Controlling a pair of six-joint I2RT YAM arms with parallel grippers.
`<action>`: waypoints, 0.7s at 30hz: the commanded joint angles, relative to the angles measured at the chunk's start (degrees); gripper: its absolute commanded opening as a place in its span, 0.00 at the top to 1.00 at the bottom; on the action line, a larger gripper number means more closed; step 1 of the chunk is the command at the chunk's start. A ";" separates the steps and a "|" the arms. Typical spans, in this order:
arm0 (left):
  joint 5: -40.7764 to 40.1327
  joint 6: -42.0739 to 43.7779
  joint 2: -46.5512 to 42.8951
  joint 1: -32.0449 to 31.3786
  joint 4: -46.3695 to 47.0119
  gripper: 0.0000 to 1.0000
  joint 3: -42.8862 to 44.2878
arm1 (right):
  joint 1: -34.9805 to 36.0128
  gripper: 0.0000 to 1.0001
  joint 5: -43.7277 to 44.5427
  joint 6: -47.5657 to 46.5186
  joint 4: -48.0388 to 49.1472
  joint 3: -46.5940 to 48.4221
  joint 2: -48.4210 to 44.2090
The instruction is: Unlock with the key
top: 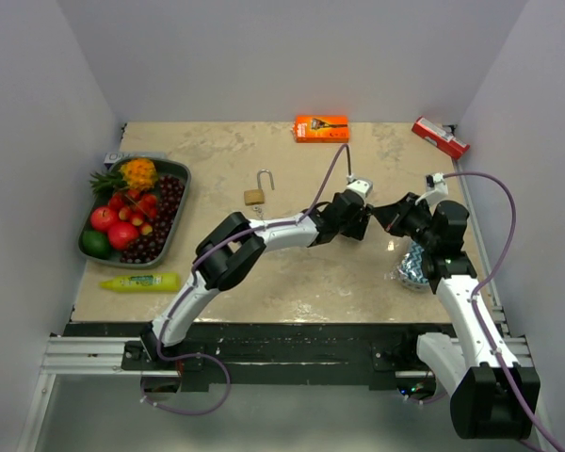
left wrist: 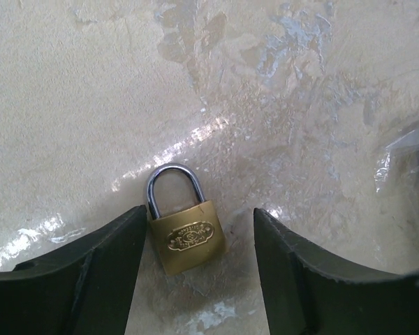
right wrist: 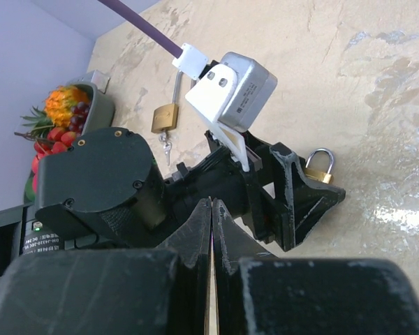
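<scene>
A small brass padlock [left wrist: 186, 239] with a closed steel shackle lies flat on the mottled beige tabletop [left wrist: 91, 105], just right of the table's middle, its shackle pointing to 12 o'clock in the left wrist view. The left gripper [left wrist: 200, 213] straddles it with jaws apart. The finger at the lock's 9 o'clock sits right beside the brass body, contact impossible to judge, and the finger at 3 o'clock stands clear.

The left arm [top: 264, 231] stretches low across the table toward 2 o'clock. The right arm [top: 461, 282] bends in from 5 o'clock. The right gripper [right wrist: 211, 204] is closed tight and aimed at the left wrist. Whether anything thin is pinched between its pads cannot be made out.

From above, the small lock is hidden beneath the left gripper. A second brass padlock with a long shackle [top: 255, 193] lies well apart at the left gripper's 9 o'clock. A small silvery key lies beside it. The right arm partly covers a blue-and-white patterned item in clear plastic.
</scene>
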 commanded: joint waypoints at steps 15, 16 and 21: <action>-6.02 4.71 9.00 -1.68 -20.13 0.48 2.33 | -0.26 1.00 0.49 -0.69 -2.39 2.73 -2.75; -5.67 4.71 8.56 -1.68 -19.17 0.47 0.93 | -0.17 1.00 0.49 -0.69 -2.39 2.73 -2.75; -4.79 4.53 7.06 -1.68 -18.46 0.45 -1.98 | -0.26 1.00 0.13 0.10 -2.56 2.64 -3.28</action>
